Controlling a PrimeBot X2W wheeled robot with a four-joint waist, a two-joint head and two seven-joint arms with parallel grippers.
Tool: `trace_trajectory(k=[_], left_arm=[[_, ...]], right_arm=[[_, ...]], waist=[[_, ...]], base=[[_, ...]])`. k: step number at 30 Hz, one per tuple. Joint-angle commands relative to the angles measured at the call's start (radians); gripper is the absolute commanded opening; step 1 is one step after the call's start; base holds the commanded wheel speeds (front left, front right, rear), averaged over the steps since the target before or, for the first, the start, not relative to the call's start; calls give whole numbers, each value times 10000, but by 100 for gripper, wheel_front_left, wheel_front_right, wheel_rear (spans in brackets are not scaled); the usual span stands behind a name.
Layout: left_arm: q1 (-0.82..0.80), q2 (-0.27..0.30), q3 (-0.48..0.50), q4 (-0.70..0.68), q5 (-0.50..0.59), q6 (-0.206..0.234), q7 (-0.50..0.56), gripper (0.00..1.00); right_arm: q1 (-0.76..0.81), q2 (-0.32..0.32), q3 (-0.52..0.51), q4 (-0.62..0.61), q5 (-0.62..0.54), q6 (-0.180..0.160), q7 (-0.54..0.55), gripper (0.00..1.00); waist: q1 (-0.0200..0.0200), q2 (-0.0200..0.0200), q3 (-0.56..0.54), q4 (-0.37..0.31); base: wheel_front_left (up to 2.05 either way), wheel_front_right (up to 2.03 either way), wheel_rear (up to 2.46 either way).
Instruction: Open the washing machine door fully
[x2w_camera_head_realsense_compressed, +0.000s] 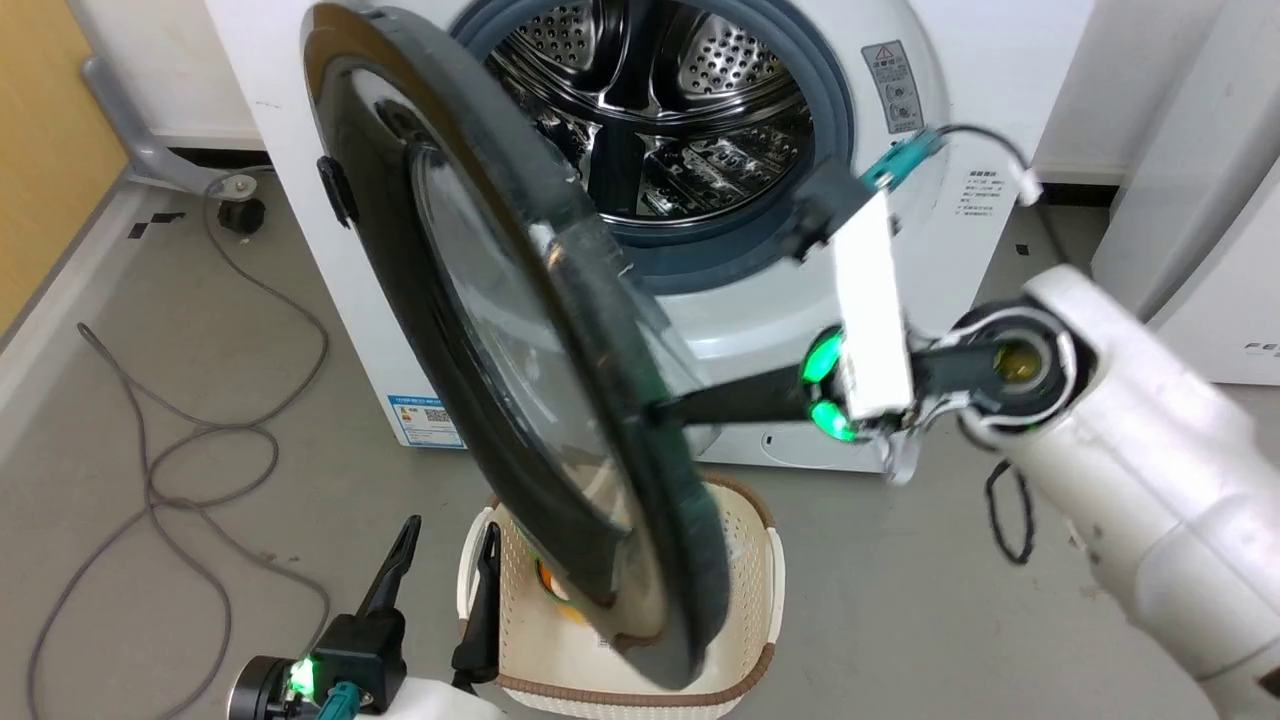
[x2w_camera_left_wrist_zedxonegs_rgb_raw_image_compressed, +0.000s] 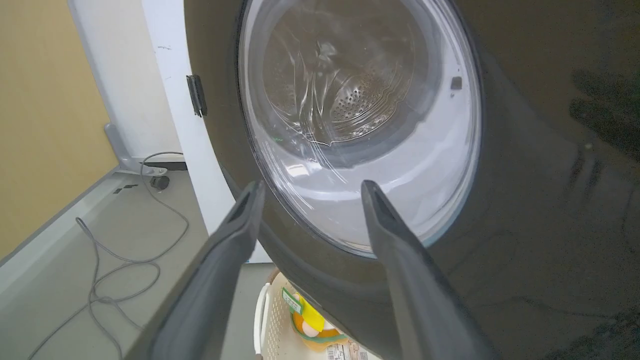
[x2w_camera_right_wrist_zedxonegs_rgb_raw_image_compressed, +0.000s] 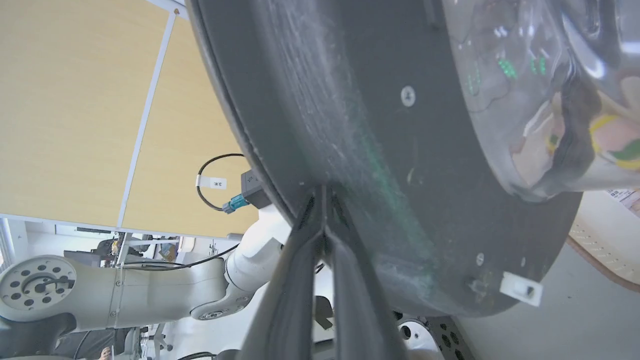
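The large round glossy black washing machine door (x2w_camera_head_realsense_compressed: 480, 330), with its bulging clear glass bowl, stands about half open. It is hinged on my left side of the big white front-loading washing machine (x2w_camera_head_realsense_compressed: 760, 320) and juts out toward me; the perforated steel drum (x2w_camera_head_realsense_compressed: 680, 100) shows behind it. My right claw (x2w_camera_head_realsense_compressed: 668, 408) has its two dark fingers closed together with nothing visibly between them, tips pressed on the door's grey inner rim near its free edge; my left claw (x2w_camera_head_realsense_compressed: 445, 565) hangs open and empty, low on the outer side, with the glass close ahead of it in its wrist view.

My worries from here:

- **Slipping off the rim:** closed tips on a smooth, sloped rim make only a push contact; as the door swings on its arc they could skid off the edge, and I judge the arm would then lunge through.
- **Hitting the left claw:** it sits on the side the door must sweep toward; the black face could knock its fingers unless I pull that arm clear.
- **Dragging the basket:** the cream perforated plastic laundry basket (x2w_camera_head_realsense_compressed: 752, 560) with a brown rim stands on the floor just under the door's lower edge; I cannot tell whether they touch, and the door might catch it.
- **Overpushing:** pressing on past the hinge stop would strain both hinge and wrist.
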Motion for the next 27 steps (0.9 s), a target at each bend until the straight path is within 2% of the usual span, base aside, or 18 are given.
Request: trace_trajectory(k=[1,7,9,13,14,15,17,23,27], left_arm=[[82,49,24,17,19,-12,-53,100],[53,44,44,47,25,-26,-53,100],[48,40,33,65,20,-28,-53,100],[45,30,40,93,-17,-10,-53,100],[51,27,47,92,-29,0,-53,100],[62,25,52,96,-42,7,-53,100],[81,21,78,104,-65,26,-53,100],[80,21,211,145,-84,46,-53,100],[70,18,299,169,-103,62,-53,100]], right_arm=[[174,-14,49,-97,67,10,-75,0],[490,-336,437,-1094,593,10,-951,0],[755,-518,300,-1425,796,10,-1693,0],[1646,-971,-298,-2219,940,10,-3840,0],[1940,-1115,-458,-2411,874,10,-4456,7],[2274,-1258,-582,-2649,821,10,-4984,22],[3038,-1479,-971,-3138,860,10,-6130,100],[5537,-2271,-1622,-4075,444,10,-9291,100],[6931,-2658,-1733,-3952,101,10,-11298,100]], waist=[[1,0,14,-4],[1,0,84,-36],[1,0,78,-40],[1,0,76,-121],[1,0,78,-151],[1,0,73,-183],[1,0,87,-272],[1,0,51,-489],[1,0,48,-621]], base=[[0,0,0],[0,0,0],[0,0,0],[0,0,0],[0,0,0],[0,0,0],[0,0,0],[0,0,0],[0,0,0]])
